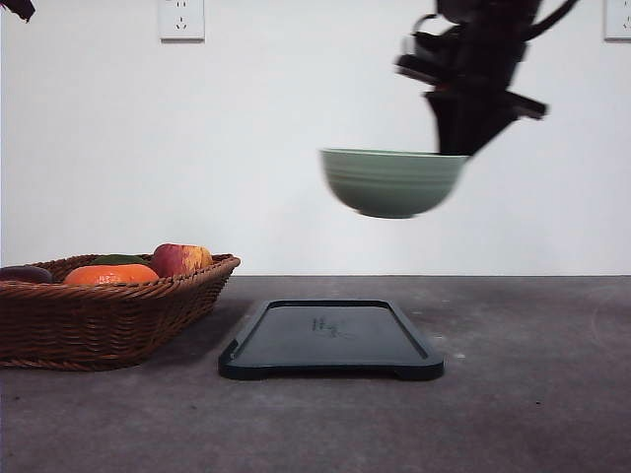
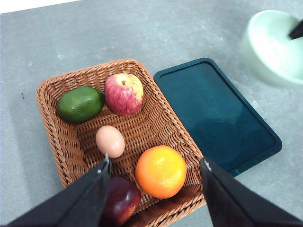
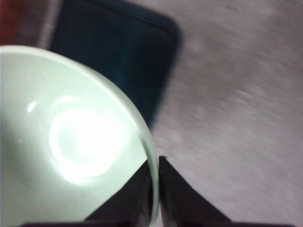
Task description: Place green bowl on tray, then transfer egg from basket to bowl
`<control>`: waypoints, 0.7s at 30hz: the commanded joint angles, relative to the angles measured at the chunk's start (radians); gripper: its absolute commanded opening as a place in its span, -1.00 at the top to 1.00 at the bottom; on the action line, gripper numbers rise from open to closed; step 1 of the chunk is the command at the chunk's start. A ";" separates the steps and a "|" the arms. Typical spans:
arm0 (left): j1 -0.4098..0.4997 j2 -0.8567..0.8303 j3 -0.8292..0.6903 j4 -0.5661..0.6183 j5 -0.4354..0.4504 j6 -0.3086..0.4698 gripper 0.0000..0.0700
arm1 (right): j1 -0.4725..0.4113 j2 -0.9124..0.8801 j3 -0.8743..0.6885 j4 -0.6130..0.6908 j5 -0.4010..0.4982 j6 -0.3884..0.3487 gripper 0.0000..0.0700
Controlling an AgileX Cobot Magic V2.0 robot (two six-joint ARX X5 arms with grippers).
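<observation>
The pale green bowl hangs high in the air above the black tray, held by its rim in my right gripper. The right wrist view shows the two fingers pinching the bowl's rim, one inside and one outside, with the tray far below. My left gripper hovers open over the wicker basket. The tan egg lies in the basket's middle, just off one fingertip. The bowl also appears beyond the tray.
The basket stands at the left of the grey table and holds a red apple, an avocado, an orange and a dark red fruit. Bare table lies to the tray's right and front.
</observation>
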 commanded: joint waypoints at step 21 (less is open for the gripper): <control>-0.002 0.006 0.024 0.003 0.008 -0.005 -0.09 | 0.110 0.252 0.024 0.169 -0.005 0.048 1.00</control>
